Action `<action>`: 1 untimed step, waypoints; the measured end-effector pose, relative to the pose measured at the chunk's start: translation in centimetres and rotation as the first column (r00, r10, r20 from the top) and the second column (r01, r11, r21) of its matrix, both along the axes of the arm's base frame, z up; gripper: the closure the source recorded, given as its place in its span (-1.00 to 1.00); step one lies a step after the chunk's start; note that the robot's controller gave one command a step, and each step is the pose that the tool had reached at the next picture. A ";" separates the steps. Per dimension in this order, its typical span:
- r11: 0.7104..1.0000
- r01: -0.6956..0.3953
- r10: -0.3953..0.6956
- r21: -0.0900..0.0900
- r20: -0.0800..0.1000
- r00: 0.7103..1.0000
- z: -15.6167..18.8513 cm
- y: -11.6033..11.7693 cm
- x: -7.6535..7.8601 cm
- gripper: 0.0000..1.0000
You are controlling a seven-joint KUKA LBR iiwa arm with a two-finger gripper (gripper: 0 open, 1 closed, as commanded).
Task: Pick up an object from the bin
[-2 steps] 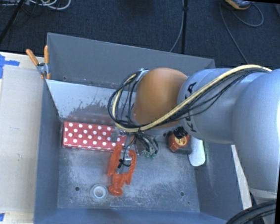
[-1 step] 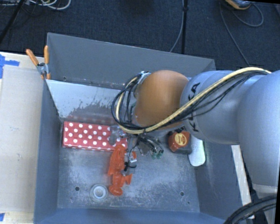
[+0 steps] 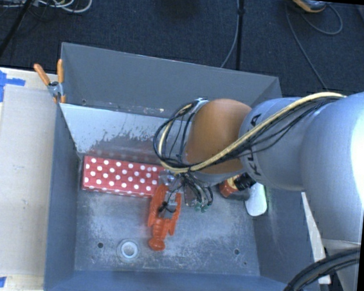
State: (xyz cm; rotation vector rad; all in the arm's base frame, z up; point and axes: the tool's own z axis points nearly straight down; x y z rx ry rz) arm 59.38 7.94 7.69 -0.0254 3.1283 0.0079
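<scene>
Progress is sitting at about the halfway mark, as we are judging it. We are seeing the gripper (image 3: 170, 204) hanging low near the middle of the bin (image 3: 143, 86), directly over the upper end of an orange plastic piece (image 3: 158, 226). That piece is lying lengthwise on the floor and pointing toward six o'clock. Its lower end is resting on the bin floor, so nothing is being lifted yet. We are not managing to tell whether the gripper is released or clenched, because the wrist and cables are covering that spot.

A red box with white dots (image 3: 120, 176) is lying at nine o'clock from the gripper, just beside it. A small white ring (image 3: 128, 250) is sitting at seven o'clock, and a white object (image 3: 256, 201) at three o'clock. Securing the piece and raising it clear of the bin are remaining, in our estimate.
</scene>
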 end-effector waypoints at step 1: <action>1.000 0.001 -0.001 0.000 0.000 1.000 0.0 0.0 0.0 1.00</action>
